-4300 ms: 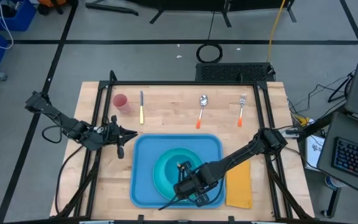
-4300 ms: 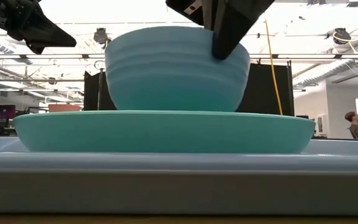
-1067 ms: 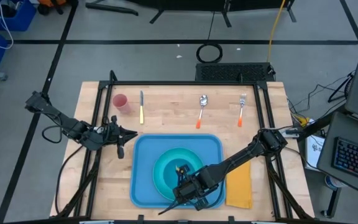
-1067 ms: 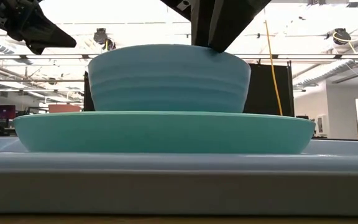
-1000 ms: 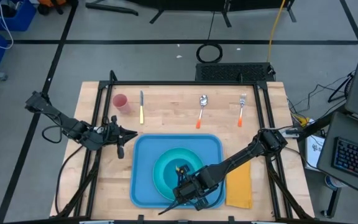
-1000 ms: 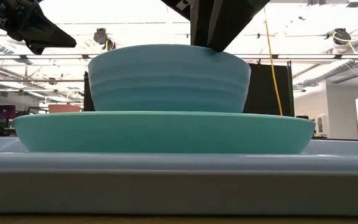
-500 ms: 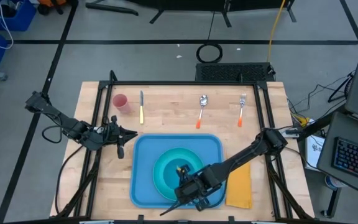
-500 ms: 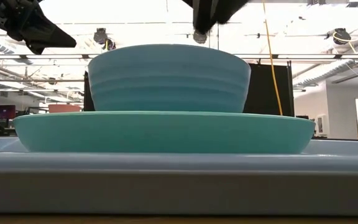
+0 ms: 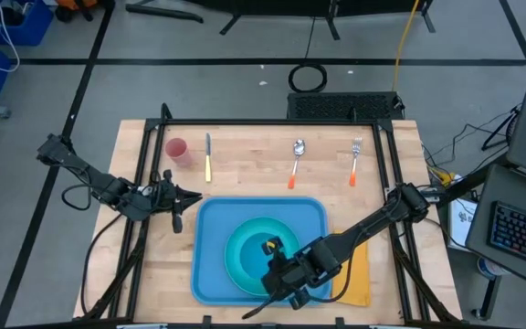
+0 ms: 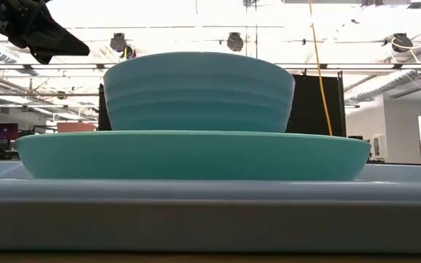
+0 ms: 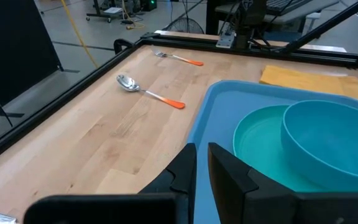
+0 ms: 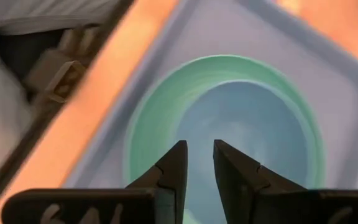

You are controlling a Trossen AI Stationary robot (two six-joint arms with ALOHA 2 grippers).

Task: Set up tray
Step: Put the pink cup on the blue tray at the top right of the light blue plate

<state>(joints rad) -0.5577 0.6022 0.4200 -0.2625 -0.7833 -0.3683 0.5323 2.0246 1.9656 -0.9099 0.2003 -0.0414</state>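
**Bowl set down on the plate; right arm lifts clear**

A large light-blue tray [image 9: 210, 274] lies on the wooden worktop [image 9: 254, 183], at its near edge. A round turquoise plate [image 10: 188, 155] sits in the middle of the tray, and a turquoise bowl [image 10: 199, 91] stands upright on the plate.

What has changed: a second ago the right gripper [image 12: 197, 163] was down at the bowl's rim. Half a second ago it had risen above the rim. Now it is gone from the table-level view, and the bowl stands alone, level and steady, where it was placed. From above, the right gripper hangs over the near right part of the tray, above the bowl. Its fingers [image 12: 174, 167] are empty, with a narrow gap between them.

This suggests the bowl step is finished and the arm is free for the next item.

The left gripper [image 11: 201, 168] waits just off the tray's far left corner. Its fingers are also empty, a thin slit apart. It has not moved.

Away from the tray, along the far side of the worktop, lie a pink cup [image 9: 176, 149], a yellow-handled knife [image 9: 208, 157], a spoon [image 9: 297, 162] and a fork [image 9: 355, 160], both with orange handles. A yellow-orange napkin [image 9: 358, 274] lies just right of the tray.

No brand, label or writing can be read on anything.
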